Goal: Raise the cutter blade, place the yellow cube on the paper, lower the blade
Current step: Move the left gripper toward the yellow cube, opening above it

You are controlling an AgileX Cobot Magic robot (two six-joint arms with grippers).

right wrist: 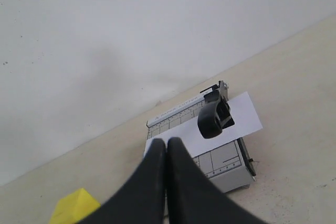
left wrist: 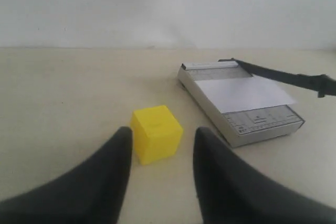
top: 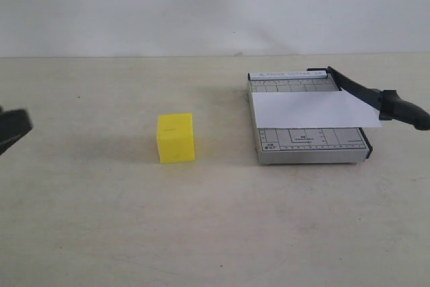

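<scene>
Left jaws spread well short of the yellow cube (left wrist: 155,139), mid-bench; right jaws pressed together; paper (top: 313,109) lies across the trimmer (top: 310,146).

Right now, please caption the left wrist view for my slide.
Open left gripper facing the yellow cube, paper on the trimmer, cutter blade raised.

light: bright, diffuse | shadow: faint, soft beside yellow cube (top: 176,138) | sharpness: slightly soft, grainy throughout
</scene>
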